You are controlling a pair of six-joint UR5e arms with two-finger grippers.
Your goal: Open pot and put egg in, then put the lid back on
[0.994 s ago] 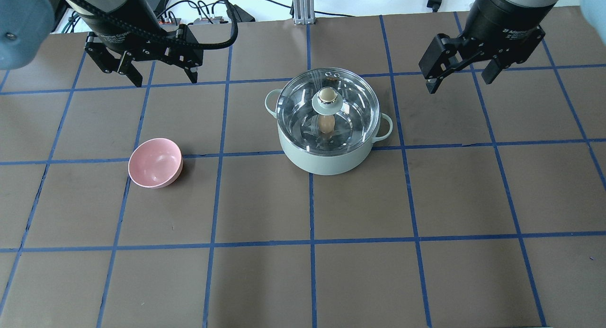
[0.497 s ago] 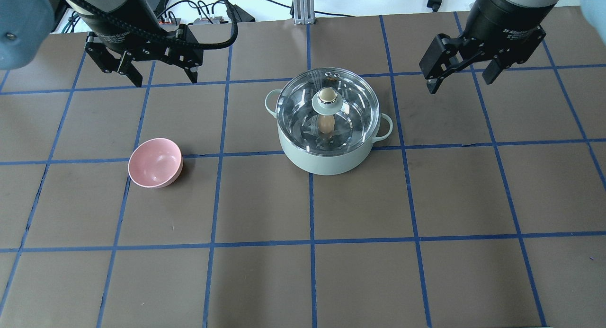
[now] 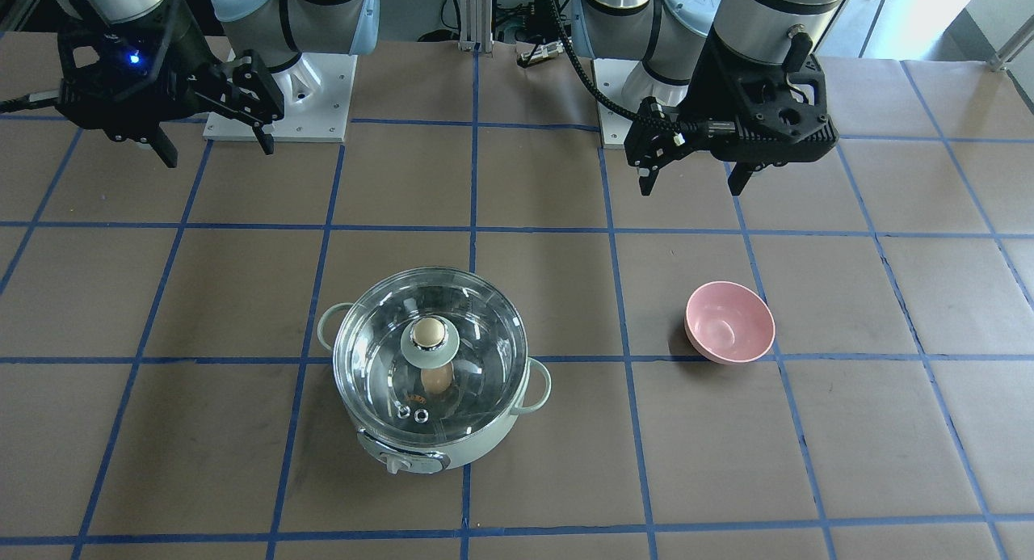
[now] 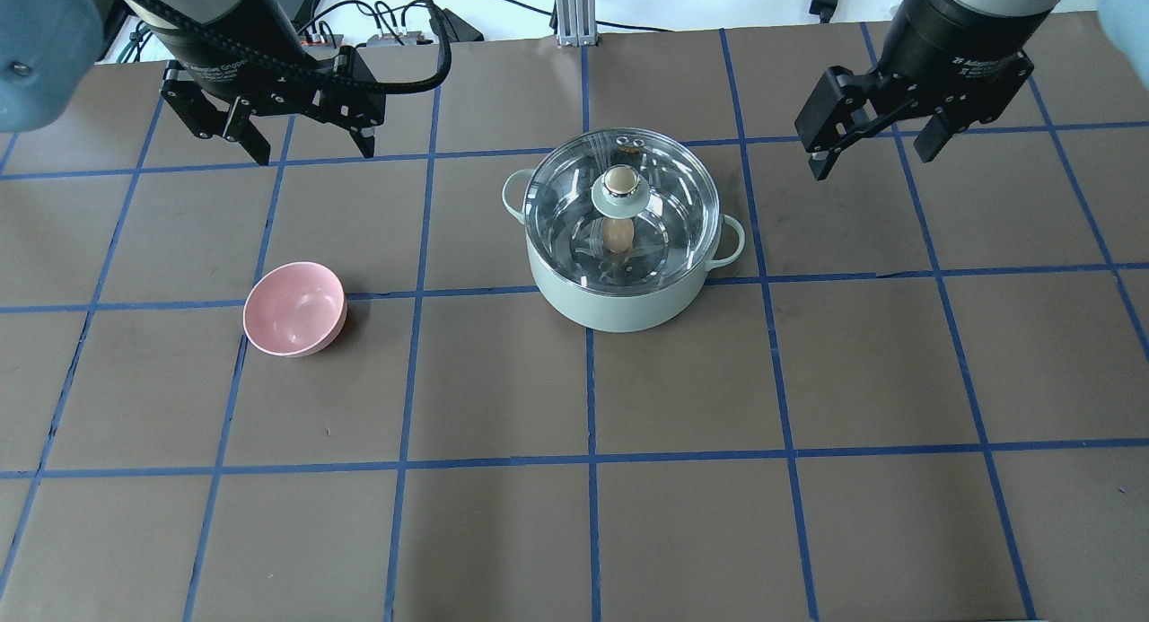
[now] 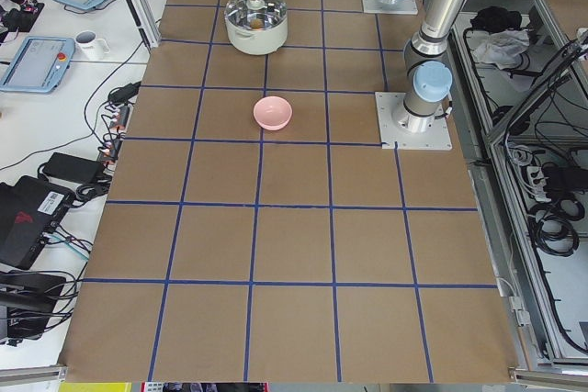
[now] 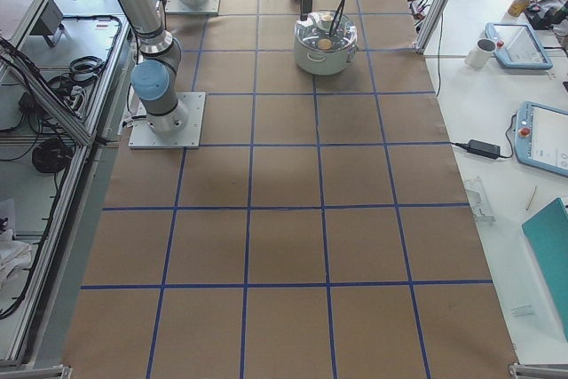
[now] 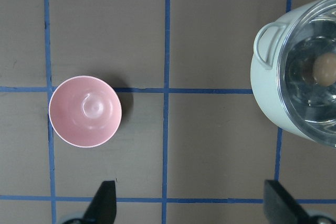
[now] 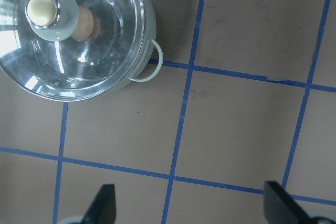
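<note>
The mint-green pot [image 4: 619, 299] stands mid-table with the clear glass lid [image 4: 664, 200] seated on it, tan knob [image 4: 620, 181] on top. The light-brown egg [image 4: 618, 236] lies inside on the steel bottom, seen through the glass. The pot [image 3: 477, 451], lid [image 3: 485, 342] and egg [image 3: 436, 380] show in the front view too, and in the right wrist view the lid [image 8: 105, 51] covers the egg [image 8: 84, 24]. My left gripper [image 4: 310, 148] hangs open and empty far left of the pot. My right gripper [image 4: 875, 151] hangs open and empty to the pot's right.
A small empty pink bowl [image 4: 294, 309] sits left of the pot; it also shows in the left wrist view [image 7: 85, 111]. Brown paper with blue tape grid covers the table [image 4: 682, 514]. Cables and a metal post lie at the far edge.
</note>
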